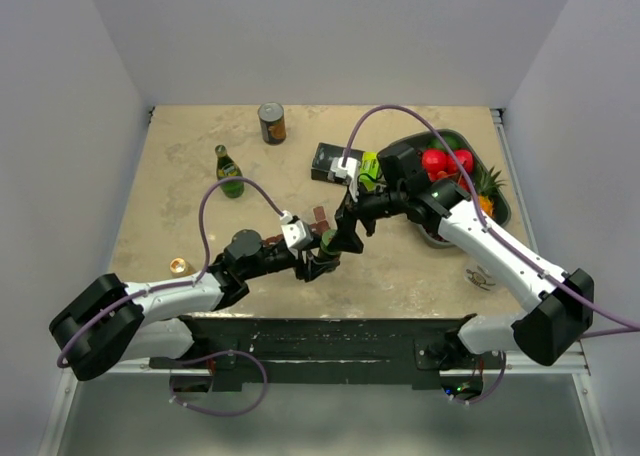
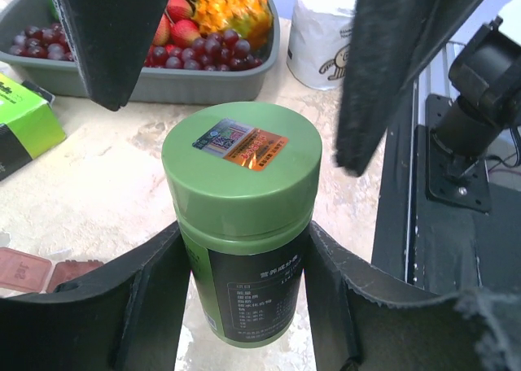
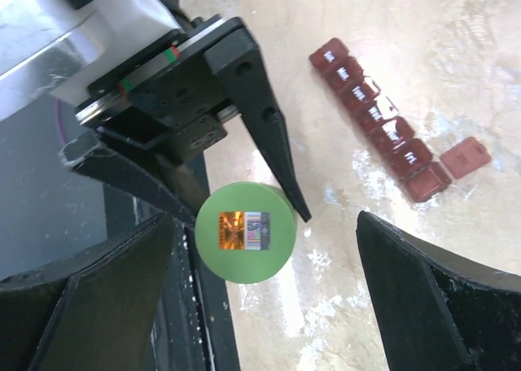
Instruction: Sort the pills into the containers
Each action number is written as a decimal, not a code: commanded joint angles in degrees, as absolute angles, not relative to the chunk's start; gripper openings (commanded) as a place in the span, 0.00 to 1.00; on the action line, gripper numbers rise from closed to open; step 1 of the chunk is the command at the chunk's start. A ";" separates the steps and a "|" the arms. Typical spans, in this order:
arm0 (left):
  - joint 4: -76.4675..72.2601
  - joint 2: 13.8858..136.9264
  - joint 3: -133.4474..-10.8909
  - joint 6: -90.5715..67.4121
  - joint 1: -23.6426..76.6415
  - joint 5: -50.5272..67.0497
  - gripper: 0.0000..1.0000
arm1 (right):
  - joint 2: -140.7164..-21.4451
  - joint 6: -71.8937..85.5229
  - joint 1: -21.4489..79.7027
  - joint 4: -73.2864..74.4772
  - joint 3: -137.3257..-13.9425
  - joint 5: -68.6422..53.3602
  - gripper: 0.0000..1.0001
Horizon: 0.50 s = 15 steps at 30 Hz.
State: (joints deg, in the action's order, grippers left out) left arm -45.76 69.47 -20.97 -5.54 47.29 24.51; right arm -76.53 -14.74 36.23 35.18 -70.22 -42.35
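Green smooth cylindrical bottle (image 2: 240, 155); clamped in left gripper (image 2: 242, 233); right gripper (image 3: 264, 220) spread wide

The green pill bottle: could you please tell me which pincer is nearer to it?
Left. The left pincer grips the bottle below its cap; the right pincer hangs open above the cap, fingers either side.

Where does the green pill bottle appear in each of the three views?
Top external: green pill bottle, small, middle of picture, mostly hidden.
Left wrist: bottle at centre, large, upright.
Right wrist: bottle lower centre, lid seen from above.
Shared landmark: maroon pill strip beside it; bottom left in left wrist, upper right in right wrist.
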 commanded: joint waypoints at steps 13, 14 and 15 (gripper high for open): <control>-52.30 69.43 -22.85 -8.44 47.37 21.09 0.00 | -76.99 -11.60 39.02 29.71 -69.26 -36.39 0.93; -52.21 69.43 -22.94 -8.52 47.37 20.92 0.00 | -77.17 -11.69 39.20 29.71 -69.08 -36.04 0.92; -52.21 69.52 -22.85 -8.53 47.37 20.92 0.00 | -77.17 -11.86 39.29 29.62 -68.91 -35.60 0.91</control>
State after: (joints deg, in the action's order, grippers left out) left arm -46.87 69.52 -20.97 -8.01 47.29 22.20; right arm -76.95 -11.94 38.65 31.57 -69.60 -36.95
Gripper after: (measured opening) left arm 0.570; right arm 0.924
